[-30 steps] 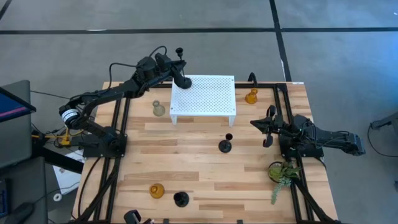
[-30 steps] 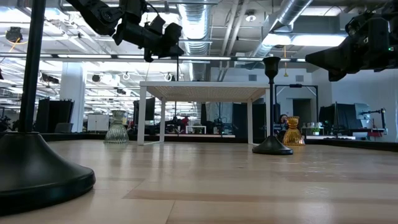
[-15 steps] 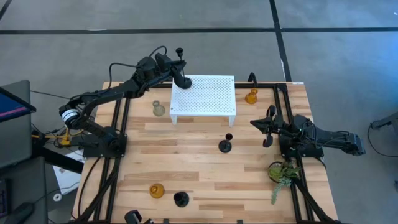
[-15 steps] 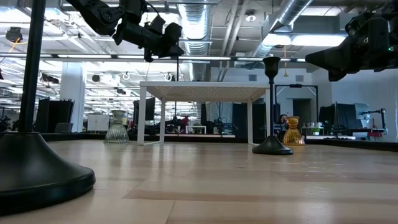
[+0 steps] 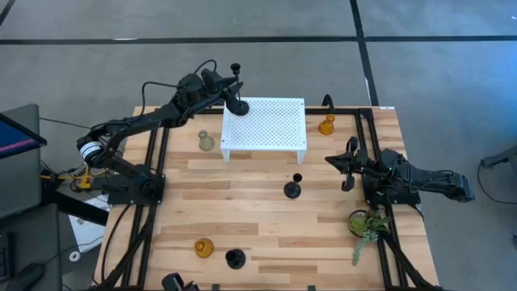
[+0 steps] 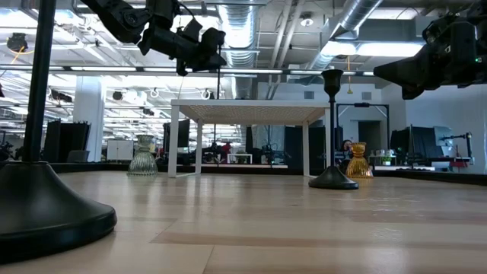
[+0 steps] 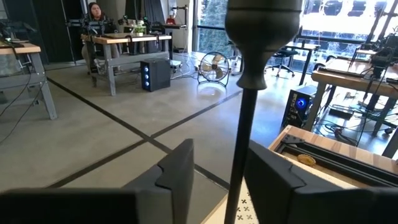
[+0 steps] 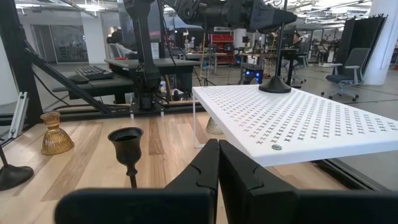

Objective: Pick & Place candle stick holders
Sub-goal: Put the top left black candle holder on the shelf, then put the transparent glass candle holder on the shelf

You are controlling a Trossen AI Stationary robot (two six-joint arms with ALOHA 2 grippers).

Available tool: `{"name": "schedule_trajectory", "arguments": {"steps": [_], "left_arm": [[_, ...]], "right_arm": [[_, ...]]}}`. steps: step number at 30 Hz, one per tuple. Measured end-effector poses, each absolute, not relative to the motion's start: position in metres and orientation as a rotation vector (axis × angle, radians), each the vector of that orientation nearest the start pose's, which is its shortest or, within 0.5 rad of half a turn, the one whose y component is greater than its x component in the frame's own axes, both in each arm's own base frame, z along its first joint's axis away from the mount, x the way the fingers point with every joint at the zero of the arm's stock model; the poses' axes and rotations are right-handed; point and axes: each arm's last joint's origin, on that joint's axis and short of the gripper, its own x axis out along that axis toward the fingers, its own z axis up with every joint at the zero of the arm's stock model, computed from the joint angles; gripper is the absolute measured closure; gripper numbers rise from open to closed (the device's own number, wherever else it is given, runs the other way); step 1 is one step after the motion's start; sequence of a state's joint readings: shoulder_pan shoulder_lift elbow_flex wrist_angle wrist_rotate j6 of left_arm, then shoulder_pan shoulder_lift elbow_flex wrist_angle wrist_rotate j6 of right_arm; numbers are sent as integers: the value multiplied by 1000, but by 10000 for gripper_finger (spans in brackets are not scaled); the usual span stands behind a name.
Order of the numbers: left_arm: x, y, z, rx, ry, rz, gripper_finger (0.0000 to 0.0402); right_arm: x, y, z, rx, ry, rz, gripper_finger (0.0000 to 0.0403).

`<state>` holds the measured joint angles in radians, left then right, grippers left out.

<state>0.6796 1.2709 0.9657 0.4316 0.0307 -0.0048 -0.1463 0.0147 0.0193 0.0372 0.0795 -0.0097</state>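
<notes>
White perforated stand (image 5: 266,123), black holder (image 5: 236,103), amber holder (image 5: 326,125)

One camera looks straight down on the table (image 5: 266,210); one sits at its surface; both share the white perforated stand (image 5: 265,125) with the wrist views

Grey concrete floor (image 5: 420,56) crossed by dark lines. Light wood-plank bench (image 5: 242,210). Open workshop: exposed ceiling ducts (image 6: 358,23), strip lights, white column (image 6: 89,114). Desks (image 7: 124,43), floor fan (image 7: 212,67), office chair (image 8: 348,65), large bright windows (image 7: 339,18). Seated person (image 7: 94,15) far off.
</notes>
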Motion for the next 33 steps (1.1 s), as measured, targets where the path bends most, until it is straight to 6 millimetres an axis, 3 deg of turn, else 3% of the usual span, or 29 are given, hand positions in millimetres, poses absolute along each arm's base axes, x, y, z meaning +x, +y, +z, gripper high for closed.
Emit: {"name": "schedule_trajectory", "arguments": {"steps": [10, 17, 24, 33], "left_arm": [[226, 181, 351, 38, -119, 647, 200], [216, 173, 361, 43, -130, 647, 186], [199, 155, 366, 4, -32, 533, 187], [177, 114, 366, -102, 127, 290, 194]], "right_arm": [[96, -16, 173, -11, -41, -226, 403], [96, -16, 172, -10, -41, -226, 403], [96, -16, 172, -10, -40, -226, 403], [96, -16, 172, -8, -40, -226, 403]]}}
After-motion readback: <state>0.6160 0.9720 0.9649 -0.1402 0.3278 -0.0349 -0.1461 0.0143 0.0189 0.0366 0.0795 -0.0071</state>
